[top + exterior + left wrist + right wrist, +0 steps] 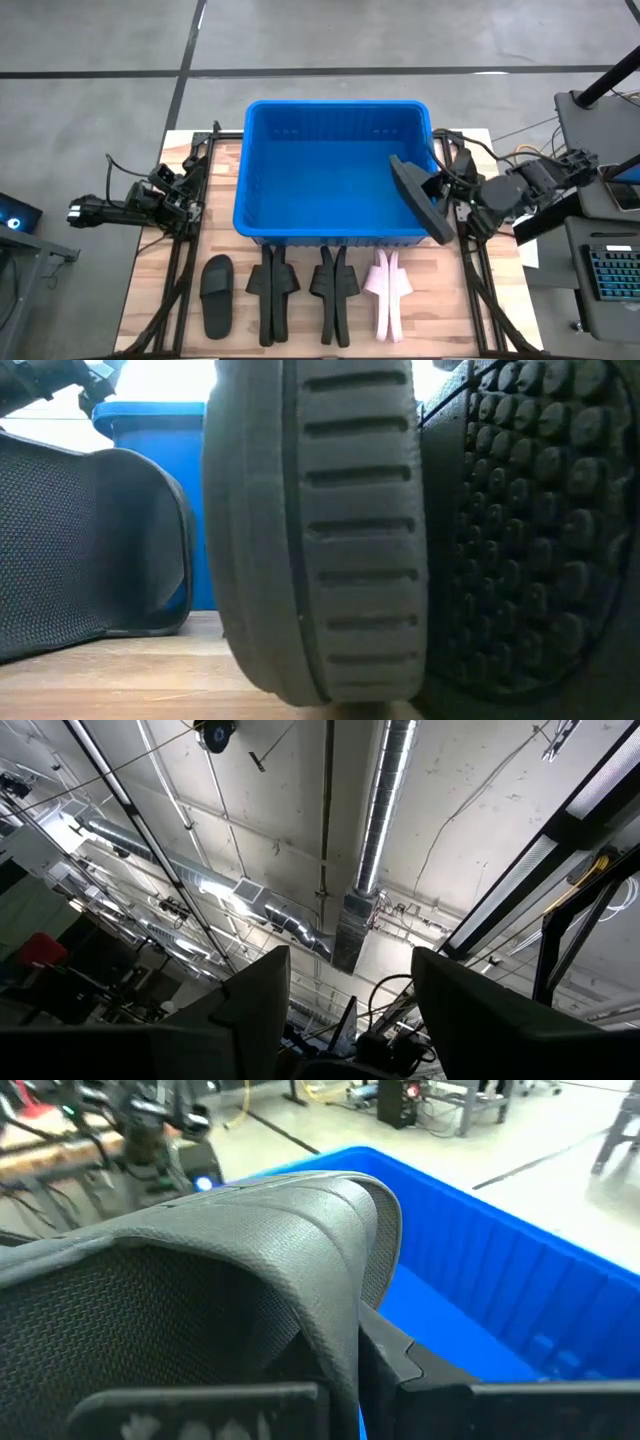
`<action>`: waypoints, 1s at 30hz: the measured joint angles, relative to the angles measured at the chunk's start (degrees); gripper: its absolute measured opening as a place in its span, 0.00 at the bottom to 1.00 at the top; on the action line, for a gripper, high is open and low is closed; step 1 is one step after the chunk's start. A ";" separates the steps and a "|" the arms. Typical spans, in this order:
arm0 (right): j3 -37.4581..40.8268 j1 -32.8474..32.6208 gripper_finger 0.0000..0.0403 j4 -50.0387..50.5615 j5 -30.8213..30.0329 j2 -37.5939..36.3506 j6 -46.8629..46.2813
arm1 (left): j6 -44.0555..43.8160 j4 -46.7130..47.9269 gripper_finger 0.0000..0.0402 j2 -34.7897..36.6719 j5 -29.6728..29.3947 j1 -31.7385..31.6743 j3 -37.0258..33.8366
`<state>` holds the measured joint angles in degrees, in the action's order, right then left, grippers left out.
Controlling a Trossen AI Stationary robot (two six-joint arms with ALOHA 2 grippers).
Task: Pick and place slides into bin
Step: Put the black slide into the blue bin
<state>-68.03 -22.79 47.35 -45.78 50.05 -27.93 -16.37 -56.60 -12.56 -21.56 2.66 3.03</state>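
On a wooden table (150,300) in a grey-floored workshop, the right gripper (447,190) pinches a black slide (418,200) above the right-hand rim of the blue bin (330,130). The left gripper (165,195), fingers spread and empty, waits left of the bin. Released here, the slide could catch the rim and tumble outside, onto the row of slides (300,290) just in front of the bin.

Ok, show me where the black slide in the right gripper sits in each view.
High view: the held slide, shut in the right gripper, hangs over the bin's right side.
Low view: cannot tell; only slides on the table fill the front.
Left wrist view: not in it.
Right wrist view: held slide fills the front.
Shared landmark: the blue bin, also in the low view.
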 joint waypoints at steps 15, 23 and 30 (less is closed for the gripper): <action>0.00 16.31 0.03 0.22 7.44 7.96 16.20 | 0.01 0.00 0.49 0.00 0.00 0.00 0.00; 0.00 26.46 0.03 3.99 7.16 14.40 29.73 | 0.01 0.00 0.49 -0.04 0.00 0.00 0.00; 0.70 34.07 0.03 3.10 0.91 20.82 47.19 | 0.01 0.01 0.49 -0.05 0.00 0.00 0.00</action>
<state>-67.33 11.28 50.46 -44.87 70.87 19.26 -16.36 -56.59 -12.61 -21.56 2.66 3.03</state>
